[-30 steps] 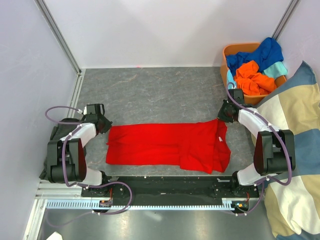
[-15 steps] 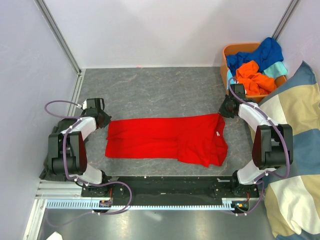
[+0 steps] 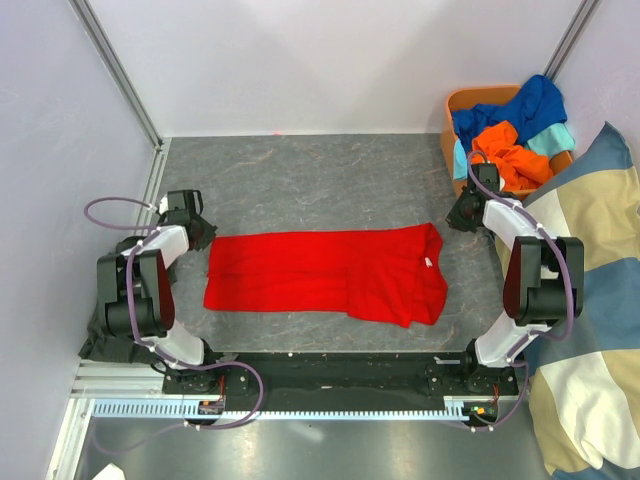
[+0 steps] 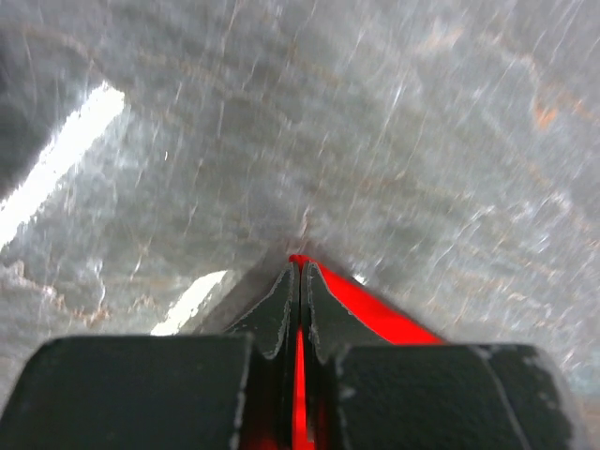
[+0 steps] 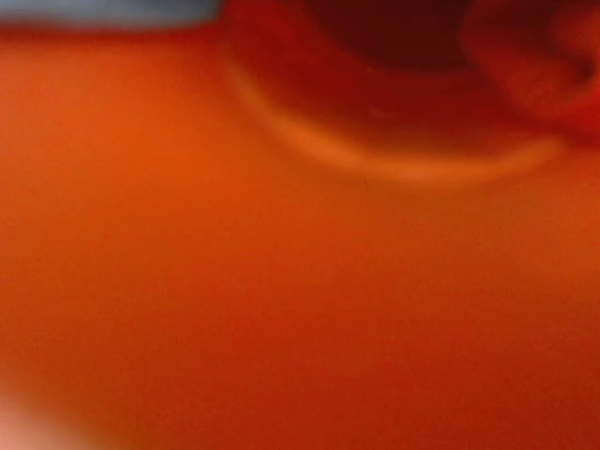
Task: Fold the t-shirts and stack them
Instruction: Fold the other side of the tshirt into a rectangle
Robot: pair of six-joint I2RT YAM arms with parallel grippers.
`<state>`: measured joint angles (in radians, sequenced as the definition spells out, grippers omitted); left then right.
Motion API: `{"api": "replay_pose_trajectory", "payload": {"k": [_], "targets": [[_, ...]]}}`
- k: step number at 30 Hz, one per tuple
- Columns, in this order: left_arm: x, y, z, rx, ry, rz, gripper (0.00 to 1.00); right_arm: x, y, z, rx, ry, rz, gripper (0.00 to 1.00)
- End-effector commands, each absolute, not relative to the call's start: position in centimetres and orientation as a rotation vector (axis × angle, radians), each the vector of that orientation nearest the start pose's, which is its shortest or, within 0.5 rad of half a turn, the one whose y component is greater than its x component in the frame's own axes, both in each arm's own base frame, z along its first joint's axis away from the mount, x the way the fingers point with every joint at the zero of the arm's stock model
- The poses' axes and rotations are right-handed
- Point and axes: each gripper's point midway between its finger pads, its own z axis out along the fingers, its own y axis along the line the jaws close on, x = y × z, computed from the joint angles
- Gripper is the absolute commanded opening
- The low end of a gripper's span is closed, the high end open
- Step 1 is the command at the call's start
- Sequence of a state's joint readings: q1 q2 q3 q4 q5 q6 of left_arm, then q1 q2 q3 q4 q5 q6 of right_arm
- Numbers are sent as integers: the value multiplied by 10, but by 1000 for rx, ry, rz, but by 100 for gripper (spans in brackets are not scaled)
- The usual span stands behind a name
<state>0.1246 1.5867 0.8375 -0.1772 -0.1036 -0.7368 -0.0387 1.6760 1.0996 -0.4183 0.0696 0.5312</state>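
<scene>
Red t-shirt lies flat on the grey table, long axis left to right, just beyond the arm bases. Its right end is doubled over, with a small white label showing. Left gripper is low at the shirt's far left corner, meeting the fabric edge, and right gripper is low just beyond its far right corner, clear of the cloth. Far right: orange basket heaped with a royal blue shirt, an orange shirt and a light teal shirt. Checked cushion fills the right edge.

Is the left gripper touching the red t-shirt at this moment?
Touching. The left wrist view shows the left gripper shut on an edge of the red t-shirt, with red cloth pinched in between.
</scene>
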Motion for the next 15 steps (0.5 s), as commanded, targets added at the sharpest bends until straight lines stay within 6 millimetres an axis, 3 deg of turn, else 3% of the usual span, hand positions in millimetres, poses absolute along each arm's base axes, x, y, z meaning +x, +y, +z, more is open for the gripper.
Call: {"api": "replay_pose_trajectory", "payload": {"k": [1, 7, 8, 9, 12, 15], "targets": [[404, 50, 59, -1053, 2152, -126, 2, 412, -15, 76, 777, 2387, 86, 0], [413, 46, 52, -1048, 2173, -164, 2, 416, -11, 77, 757, 2389, 128, 0], [414, 44, 51, -1044, 2180, -175, 2, 416, -7, 79, 744, 2394, 157, 4], [415, 44, 51, -1044, 2177, -180, 2, 416, -4, 78, 725, 2399, 167, 20], [416, 42, 47, -1045, 2187, -189, 2, 415, 10, 84, 665, 2400, 271, 40], [416, 40, 45, -1046, 2194, -199, 2, 410, 21, 85, 626, 2409, 343, 45]]}}
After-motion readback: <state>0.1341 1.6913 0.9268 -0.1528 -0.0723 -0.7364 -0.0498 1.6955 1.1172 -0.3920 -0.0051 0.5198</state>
